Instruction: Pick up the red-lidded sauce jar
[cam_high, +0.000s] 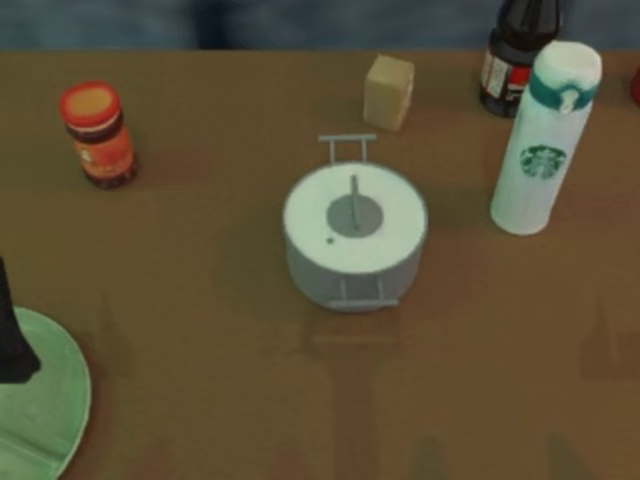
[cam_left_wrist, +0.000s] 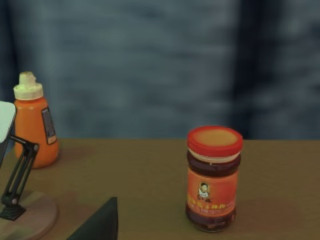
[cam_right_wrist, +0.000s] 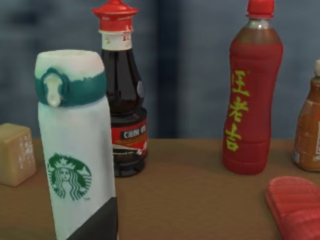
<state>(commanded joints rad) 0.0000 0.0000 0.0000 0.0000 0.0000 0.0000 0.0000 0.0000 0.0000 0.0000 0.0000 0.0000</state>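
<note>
Neither tool shows clearly: of the left arm only a dark piece appears at the near-left edge of the top view, above a pale green plate (cam_high: 60, 400), and a dark wedge in the left wrist view may be part of its tool, so I cannot tell whether it stands wide or narrow; the right tool is seen only as a dark wedge in the right wrist view, and that arm looks parked off the right side. The red-lidded sauce jar (cam_high: 97, 133) stands upright at the far left of the table (cam_high: 200, 330), alone and well apart from the round white-topped thing (cam_high: 354, 237) in the middle. Judging from this, the task is at its start: nothing is grasped and the approach has yet to be made. The left arm is the nearer one, so the next move likely calls for it to reach toward the far left, line up on the jar's body below the lid, and close around it without tipping it. The left wrist view faces the jar (cam_left_wrist: 214, 177) squarely, showing its label and dark contents, and also an orange squeeze bottle (cam_left_wrist: 34, 122) beyond the top view's frame. The right wrist view shows the white tumbler (cam_right_wrist: 75, 145), the dark bottle (cam_right_wrist: 122, 95) and a red bottle (cam_right_wrist: 252, 95), never the jar.
</note>
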